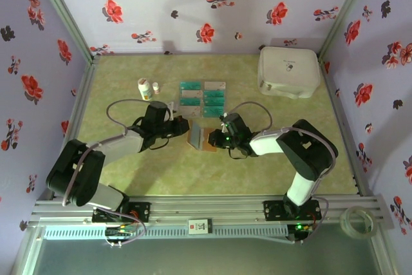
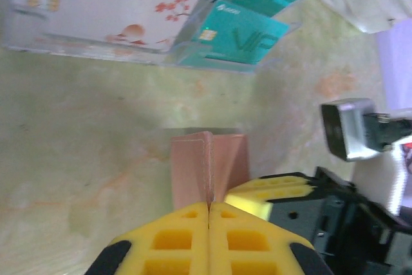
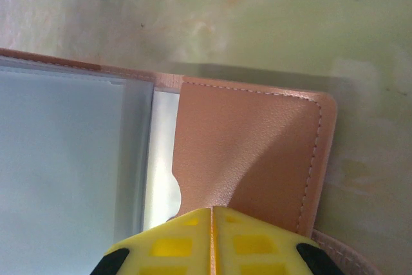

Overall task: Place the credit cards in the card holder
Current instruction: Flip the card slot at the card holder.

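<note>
The left gripper (image 1: 183, 131) is closed, its yellow pads (image 2: 174, 239) pressed together on a raised flap of the card holder (image 1: 199, 136). In its wrist view the reddish-brown leather runs edge-on straight into the seam between the pads. The right gripper (image 1: 217, 138) is likewise closed, pinching the holder's other cover from the opposite side. Its own camera shows the stitched leather lifting toward the pads beside a clear inner pocket (image 3: 64, 172). So the holder lies on the green table (image 1: 161, 172) between the two grippers, spread partly open and held at both ends.

Just beyond it the credit cards (image 1: 203, 97) sit propped in clear plastic racks in two short columns, teal and pale, none of them in the holder yet. To their left stand two small white bottles (image 1: 145, 88). A large white case (image 1: 288, 71) sits well apart at the far right.

The risks, as I judge them, start with both grippers being busy on the holder. One must let go to fetch a card, and the freed cover may fold shut over the pocket. Pulling the covers apart too hard could slip the leather out of a pinch. The cards are thin and sit in stepped racks, so a pick may skid one into its neighbour, and a wide left-arm swing could topple the bottles.
</note>
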